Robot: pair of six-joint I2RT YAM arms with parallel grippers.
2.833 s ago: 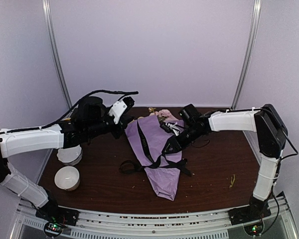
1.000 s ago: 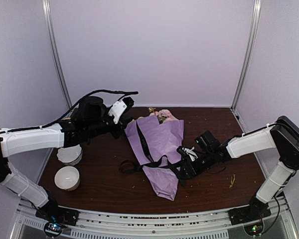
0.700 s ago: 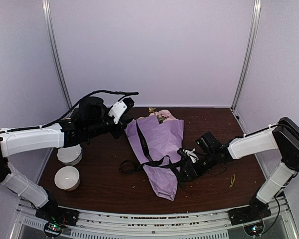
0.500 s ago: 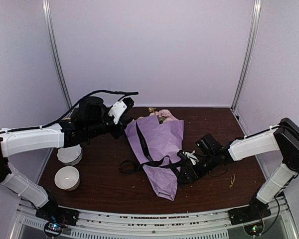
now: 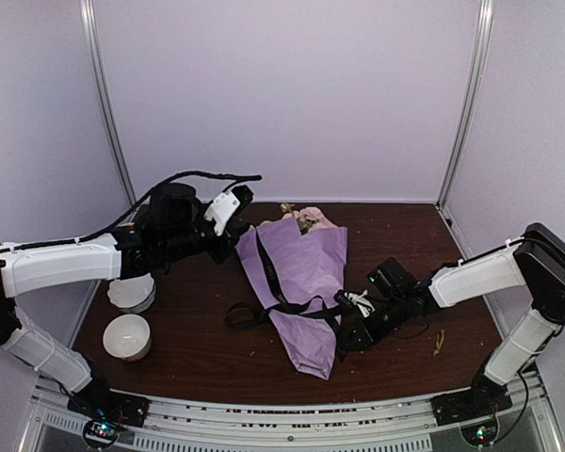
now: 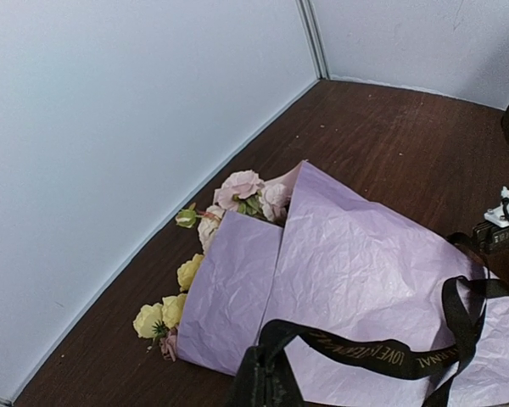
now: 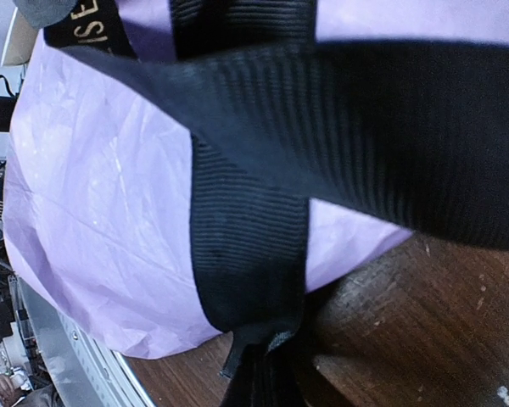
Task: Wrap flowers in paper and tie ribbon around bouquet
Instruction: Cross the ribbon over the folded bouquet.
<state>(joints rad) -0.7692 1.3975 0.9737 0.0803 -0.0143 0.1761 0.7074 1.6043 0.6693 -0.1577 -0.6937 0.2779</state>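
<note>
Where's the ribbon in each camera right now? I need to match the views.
Top external: the ribbon crosses the lower middle of the lilac paper, and a loop lies on the table to the left.
Left wrist: along the bottom edge, a lettered band over the paper.
Right wrist: a close, wide black band fills the top and centre.
Shared landmark: the lilac paper under the ribbon.

**A:** Anyone able to see the stems of the flowers (image 6: 242,186)? The paper (image 6: 356,271) hides them for me, only the blooms poke out.

**B:** Same here. The ribbon (image 7: 339,127) swamps the right wrist view and runs off the top and right edges. From above, its lettering is too tiny to read.
</note>
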